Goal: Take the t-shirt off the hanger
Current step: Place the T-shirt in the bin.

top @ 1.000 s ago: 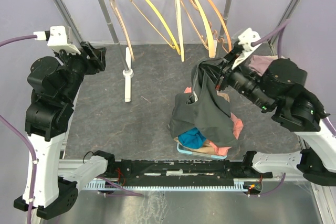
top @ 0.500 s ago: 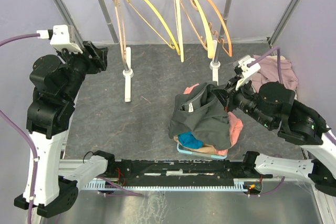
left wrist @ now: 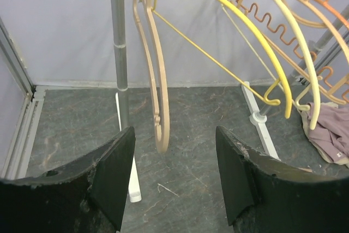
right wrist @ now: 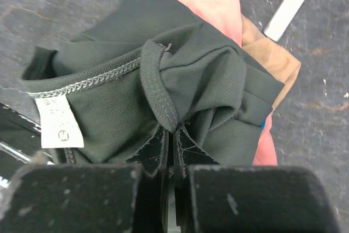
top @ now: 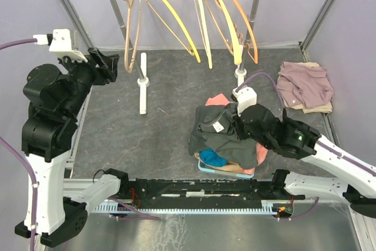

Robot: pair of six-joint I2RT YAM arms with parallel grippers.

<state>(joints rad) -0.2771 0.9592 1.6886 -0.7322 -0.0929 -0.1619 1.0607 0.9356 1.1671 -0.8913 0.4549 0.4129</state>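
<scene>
White label [right wrist: 56, 121] sewn inside the collar of the t-shirt [right wrist: 180, 85]: size mark "M" near its lower end. Printed lines above it are too small to read.
</scene>
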